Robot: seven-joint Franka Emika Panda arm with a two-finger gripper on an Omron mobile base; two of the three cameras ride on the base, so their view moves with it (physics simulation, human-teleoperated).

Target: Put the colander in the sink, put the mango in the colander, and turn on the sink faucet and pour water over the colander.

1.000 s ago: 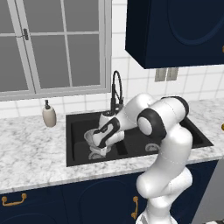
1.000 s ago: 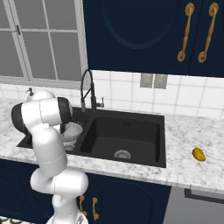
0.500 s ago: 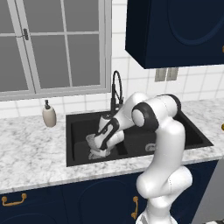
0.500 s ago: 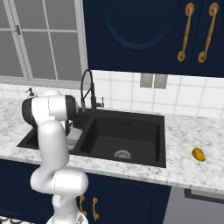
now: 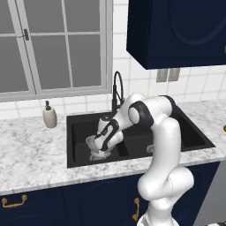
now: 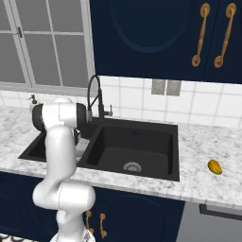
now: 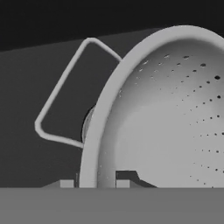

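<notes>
Hand view: gripper [image 7: 96,183] pinched on colander [image 7: 175,118] rim; stiff, light, probably slippery metal, best held there.

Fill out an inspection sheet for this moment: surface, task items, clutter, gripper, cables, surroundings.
Surface: grey-white marble counter around a matte black double-basin sink.
Job's things: silver perforated metal colander low in the left basin; small yellow-orange mango on the counter right of the sink; black gooseneck faucet, no water running.
Clutter: beige soap dispenser.
Gripper: gripper shut on the colander's rim.
Cables: nothing seen.
Surroundings: window, white tiles, navy cabinets with brass handles.
</notes>
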